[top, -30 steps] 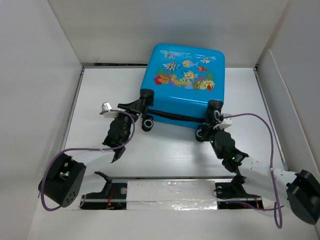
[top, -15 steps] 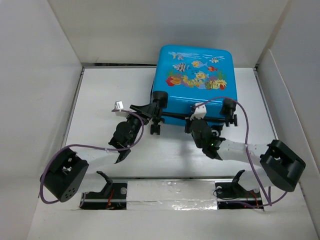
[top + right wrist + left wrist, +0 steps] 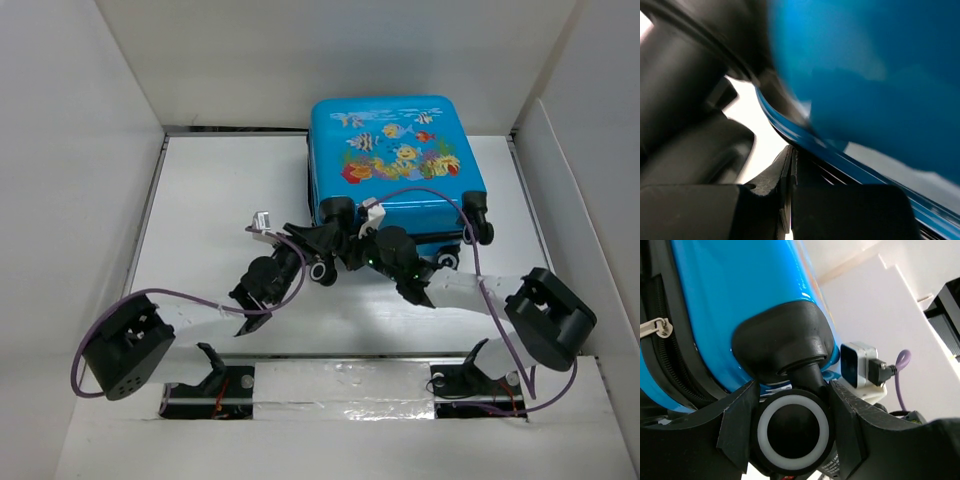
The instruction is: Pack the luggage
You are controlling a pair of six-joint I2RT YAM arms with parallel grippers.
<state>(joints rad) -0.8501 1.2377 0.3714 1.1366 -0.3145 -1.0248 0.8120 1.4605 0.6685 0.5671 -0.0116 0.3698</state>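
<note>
Tabletop (image 3: pixel 200 190) holds the luggage (image 3: pixel 395 150); left gripper (image 3: pixel 792 440) clamps its near caster (image 3: pixel 793 426).

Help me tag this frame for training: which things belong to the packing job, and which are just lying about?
Job: bright-blue hard-shell suitcase with fish print; its black-and-white caster wheel, clamped in the left claw; right claw, shut.
Lying about: white tabletop; clear tape strip along the near edge.

Black-jointed arms (image 3: pixel 195 315) with white link sections; purple cables (image 3: pixel 175 294) loop back behind the left gripper (image 3: pixel 792 420) and right gripper (image 3: pixel 790 165).
</note>
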